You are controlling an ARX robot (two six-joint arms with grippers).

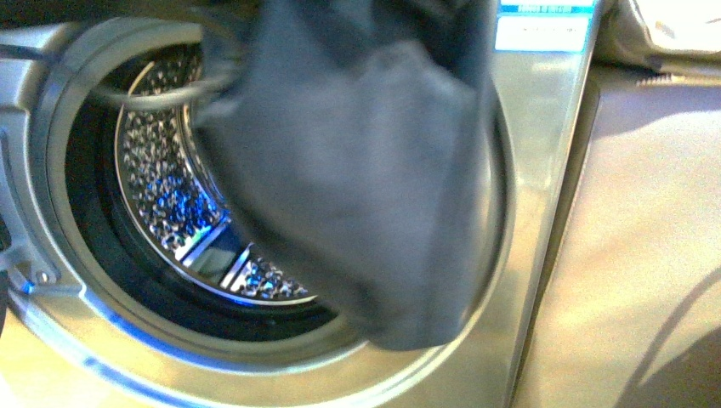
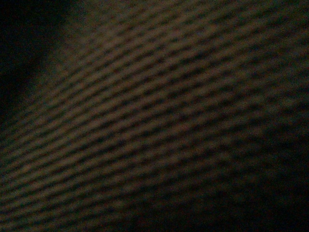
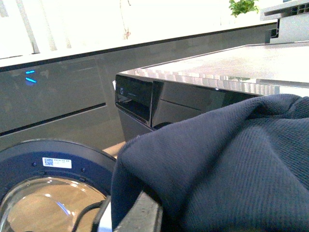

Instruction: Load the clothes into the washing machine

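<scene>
One navy garment (image 1: 357,170), hanging before one washing machine (image 1: 531,195), porthole open

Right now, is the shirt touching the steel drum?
Cannot tell. Front view: the garment hangs before the drum, hiding its right side; depth is unreadable.

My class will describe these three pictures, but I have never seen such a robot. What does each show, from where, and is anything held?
A two-armed robot is loading laundry. The front view, from its body, shows a washing machine with its perforated drum visible, and a navy garment hanging across the opening. The right wrist view looks over the garment towards the machine's glass door. The left wrist view is dark. The right gripper shows at the bottom of its wrist view, holding the garment.
</scene>
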